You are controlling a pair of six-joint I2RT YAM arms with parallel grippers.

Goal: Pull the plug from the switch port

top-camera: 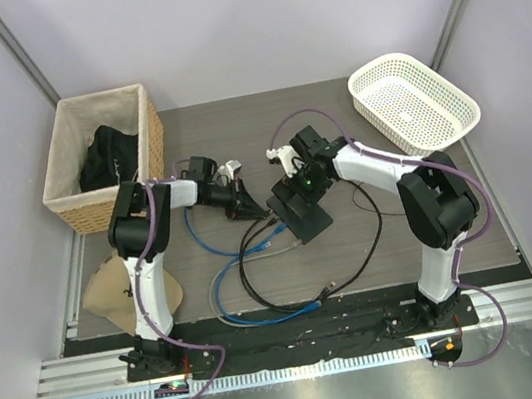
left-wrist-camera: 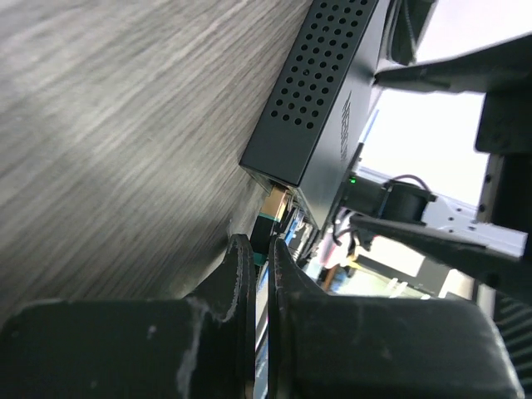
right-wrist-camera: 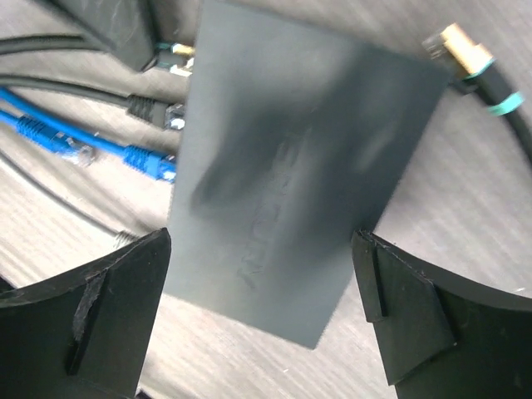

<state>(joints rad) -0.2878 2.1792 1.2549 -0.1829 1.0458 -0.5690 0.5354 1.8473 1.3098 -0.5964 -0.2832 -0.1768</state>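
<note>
- My left arm reaches right, low over the table. The left gripper has its fingers pressed almost together, pinching the plug by its black tail.
- My right arm bends in from the right. The right gripper hangs over the switch, fingers spread wide.
- The raised lettering on the lid is too blurred to read.
- The switch lies flat mid-table, long axis far-left to near-right, port edge facing my left arm. The plug's gold tip meets that edge at a corner.
</note>
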